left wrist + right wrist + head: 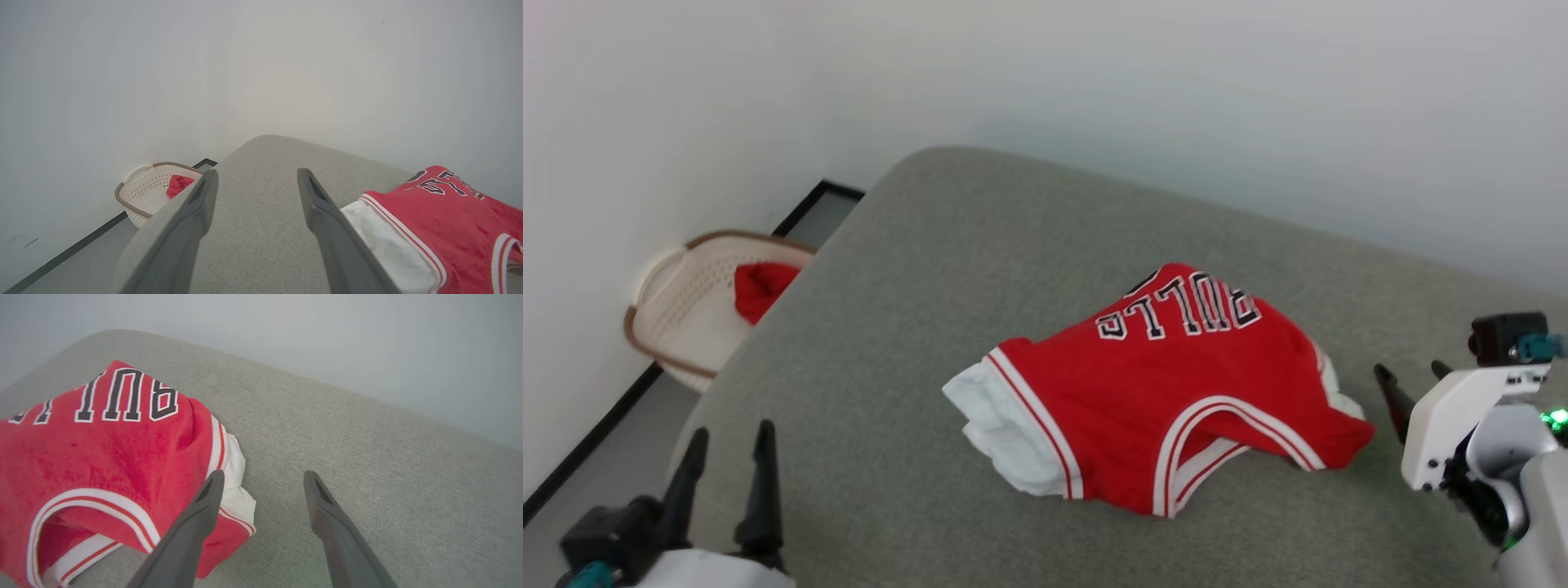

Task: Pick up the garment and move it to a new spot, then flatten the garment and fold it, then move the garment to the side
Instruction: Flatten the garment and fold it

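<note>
Crumpled jersey [1168, 392] mid grey cushion [947, 269], between the jaws, right jaws just beside its white sleeve, left jaws well apart, both spread empty, basket [686, 318] partly hidden behind cushion edge

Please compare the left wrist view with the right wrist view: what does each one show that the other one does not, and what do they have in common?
The left wrist view brings the open left gripper, the white basket on the floor with a red cloth inside, and a dark strip edging that floor. The right wrist view brings the open right gripper, near the edge of the garment. Both share the red garment lying on the grey cushion and the pale wall behind.
</note>
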